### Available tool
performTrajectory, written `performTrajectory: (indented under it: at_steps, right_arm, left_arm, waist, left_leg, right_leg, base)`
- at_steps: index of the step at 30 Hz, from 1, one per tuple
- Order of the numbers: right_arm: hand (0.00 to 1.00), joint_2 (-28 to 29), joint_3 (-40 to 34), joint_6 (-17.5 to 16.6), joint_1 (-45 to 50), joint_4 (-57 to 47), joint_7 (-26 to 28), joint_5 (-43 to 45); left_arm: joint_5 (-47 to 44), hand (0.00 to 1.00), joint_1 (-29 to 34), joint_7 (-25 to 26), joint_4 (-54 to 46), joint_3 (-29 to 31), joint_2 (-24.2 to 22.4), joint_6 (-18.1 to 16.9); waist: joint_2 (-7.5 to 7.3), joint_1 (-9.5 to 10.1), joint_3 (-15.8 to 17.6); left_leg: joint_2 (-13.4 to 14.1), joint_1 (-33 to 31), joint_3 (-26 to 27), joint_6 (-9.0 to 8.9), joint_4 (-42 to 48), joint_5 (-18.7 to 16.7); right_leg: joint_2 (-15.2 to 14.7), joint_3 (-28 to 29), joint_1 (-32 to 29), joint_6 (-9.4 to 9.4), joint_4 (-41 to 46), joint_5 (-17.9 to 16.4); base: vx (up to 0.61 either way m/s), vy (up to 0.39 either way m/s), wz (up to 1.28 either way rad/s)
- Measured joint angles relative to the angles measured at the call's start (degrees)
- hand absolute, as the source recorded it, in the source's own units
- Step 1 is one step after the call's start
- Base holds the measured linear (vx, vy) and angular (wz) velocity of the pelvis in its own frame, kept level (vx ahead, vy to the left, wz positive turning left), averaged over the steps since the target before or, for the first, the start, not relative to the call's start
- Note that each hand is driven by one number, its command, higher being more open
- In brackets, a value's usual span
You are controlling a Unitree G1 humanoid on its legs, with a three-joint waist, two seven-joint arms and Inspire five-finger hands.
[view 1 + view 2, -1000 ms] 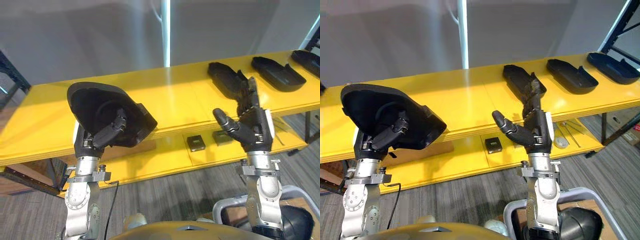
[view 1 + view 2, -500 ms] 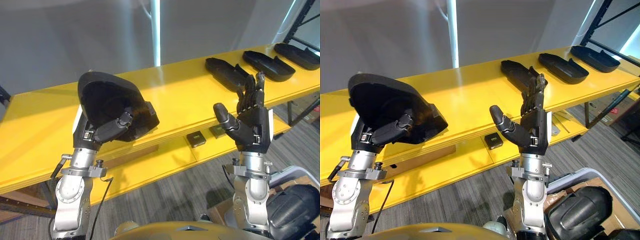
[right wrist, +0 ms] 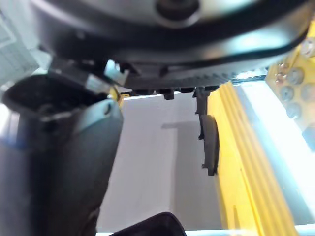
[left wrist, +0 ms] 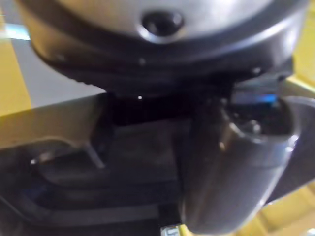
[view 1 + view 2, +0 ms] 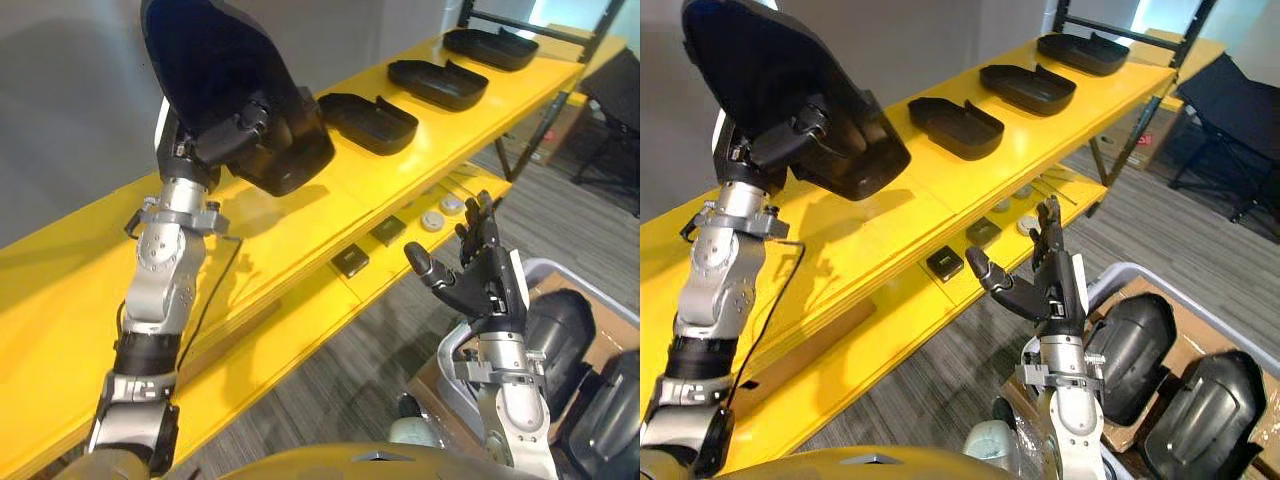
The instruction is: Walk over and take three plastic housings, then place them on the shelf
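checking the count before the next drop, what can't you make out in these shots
- Black plastic housing in the left hand: top cut off by the left eye view's upper edge.
- Black housings in the grey plastic bin: partly behind the open right hand in the left eye view, cut by the right eye view's edge; count unsure.
- Small parts on the lower yellow shelf: too small to identify.

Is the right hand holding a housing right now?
No, the right hand is open and empty; the left hand grips the housing.
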Motion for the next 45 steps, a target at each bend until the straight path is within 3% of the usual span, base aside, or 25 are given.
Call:
performTrajectory:
  at_steps: [6, 8, 19, 26, 36, 37, 45]
  right_arm:
    - [1.00, -2.77, 6.87, 2.97, 6.96, 0.00, 4.24, 1.14]
    - [1.00, -3.20, 8.59, 2.97, 7.72, 0.00, 4.27, 2.04]
    - [1.00, -5.97, 15.81, 2.83, 7.75, -0.01, 0.39, 2.57]
    - [1.00, -7.13, 19.09, 2.80, 6.94, 0.00, -3.04, 2.72]
    - [1.00, -8.70, 23.03, 2.29, 6.11, 0.38, -5.86, 2.71]
    - [1.00, -9.07, 23.36, 2.27, 5.69, 0.52, -6.19, 2.72]
    - [1.00, -10.24, 25.90, 1.01, 3.85, 2.14, -7.42, 3.31]
  left_arm:
    - [-2.11, 0.00, -6.43, 1.23, 18.58, 0.74, 3.32, 6.25]
    - [-4.37, 0.00, -7.23, 1.50, 21.23, 1.62, 3.36, 6.67]
    - [-19.53, 0.00, -15.38, 3.52, 28.80, 3.30, 5.28, 10.21]
    - [-20.19, 0.00, -18.63, 3.97, 31.80, 3.69, 5.28, 11.80]
    - [-21.51, 0.00, -23.24, 4.86, 40.01, 7.88, 5.29, 12.99]
    - [-21.54, 1.00, -23.33, 4.88, 40.60, 8.66, 5.28, 12.97]
    - [-21.31, 1.00, -23.88, 7.55, 45.99, 9.05, 5.37, 13.49]
  waist:
    - [1.71, -1.62, 1.55]
    - [1.72, -1.61, 1.98]
    - [0.18, -1.66, 6.00]
    - [-0.88, -1.56, 7.10]
    - [-1.03, -1.55, 8.70]
    - [-1.18, -1.53, 8.97]
    - [-1.51, -1.46, 10.20]
  left_leg:
    - [-0.74, 1.56, 1.57, -0.02, -2.70, 1.18]
    - [-0.76, 1.43, 1.83, -0.04, -2.72, 1.20]
    - [-0.54, -0.83, 1.26, 0.05, -2.19, 1.67]
    - [0.02, -1.64, 0.83, -0.04, -1.56, 1.60]
    - [2.00, -4.51, -0.59, -0.52, 1.71, 0.89]
    - [2.25, -4.58, -0.59, -0.61, 2.03, 0.81]
    - [3.16, -5.61, -0.61, -0.80, 3.49, 0.44]
  right_leg:
    - [0.31, 1.33, -0.53, 0.02, 0.07, -0.02]
    - [0.42, 1.76, -1.03, 0.02, 0.27, -0.02]
    - [0.45, 1.70, -2.97, 0.01, 0.99, -0.02]
    - [0.62, 1.04, -3.08, 0.00, 0.90, 0.00]
    - [1.36, 0.08, -3.94, -0.10, 1.07, 0.05]
    - [1.54, 0.12, -3.99, -0.14, 1.16, 0.07]
    - [2.02, 0.26, -5.02, -0.29, 1.89, 0.06]
  base:
    - [0.00, -0.007, -0.10]
    - [-0.02, -0.016, -0.08]
    - [-0.01, -0.013, 0.02]
    - [0.00, -0.009, 0.03]
    - [-0.01, -0.016, 0.03]
    - [0.00, 0.000, 0.00]
    - [0.00, -0.003, 0.00]
